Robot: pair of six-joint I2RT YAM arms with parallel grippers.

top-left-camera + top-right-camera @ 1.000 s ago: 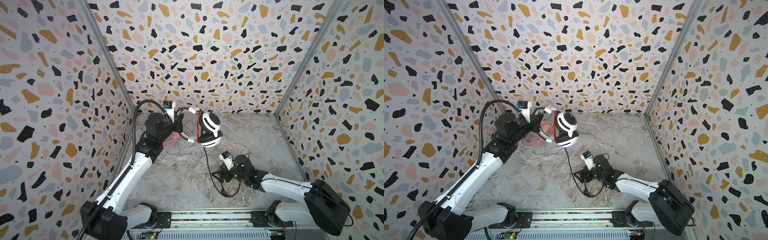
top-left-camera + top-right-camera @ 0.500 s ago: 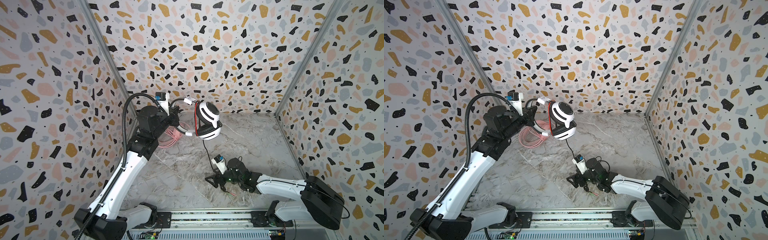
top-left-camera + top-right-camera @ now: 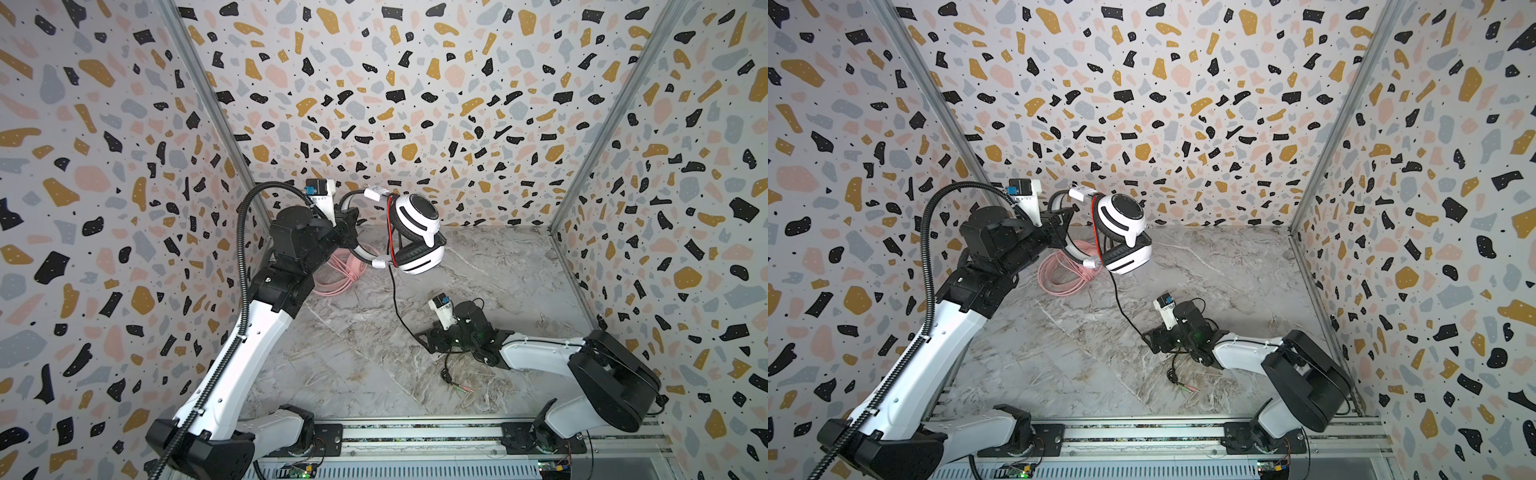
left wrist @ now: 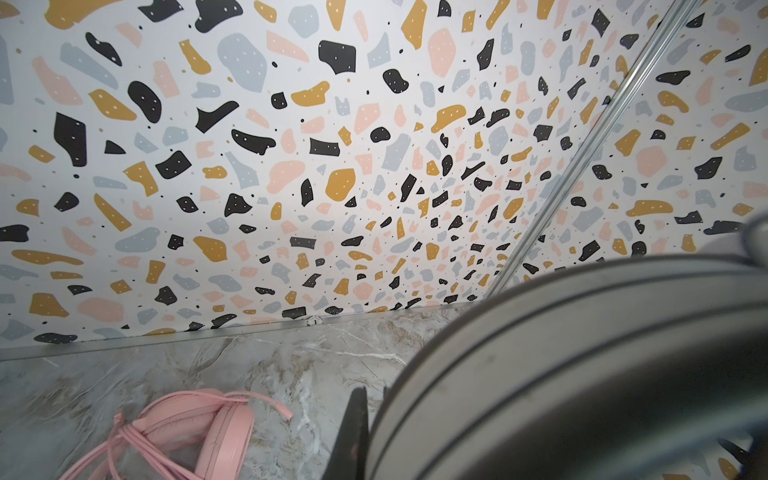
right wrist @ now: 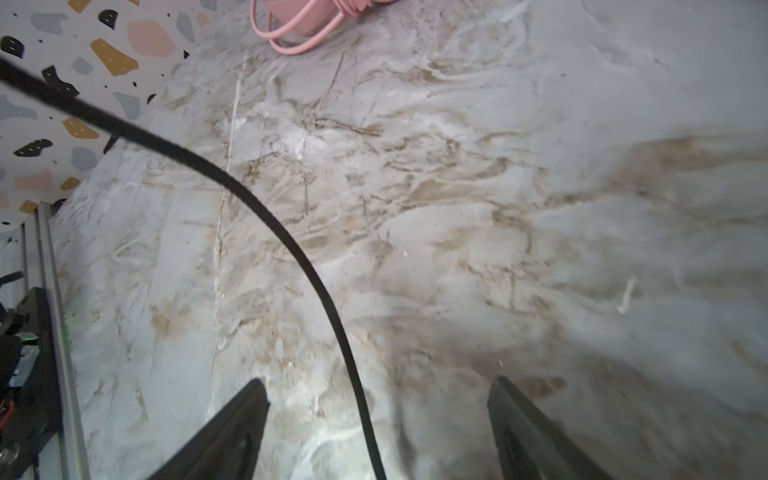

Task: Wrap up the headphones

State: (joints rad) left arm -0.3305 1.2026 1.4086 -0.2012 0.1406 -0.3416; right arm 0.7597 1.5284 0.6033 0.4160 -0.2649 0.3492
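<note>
Your white headphones (image 3: 417,232) are up off the tabletop (image 3: 519,266), near the back wall, cups close together. Left pincer (image 3: 351,227) is clamped tight on the headband, nothing else in it. The black cable (image 3: 397,307) drops from the lower cup to the tabletop and runs btwn the jaws of your right pincer (image 5: 376,392). That one sits low and is spread wide, w/ neither finger pinching the cable. The plugs (image 3: 463,389) lie on the tabletop nearer the front rail. Pink headphones (image 4: 199,432) lie below the left pincer, w/ the pink cable (image 3: 336,278) in loops.
</note>
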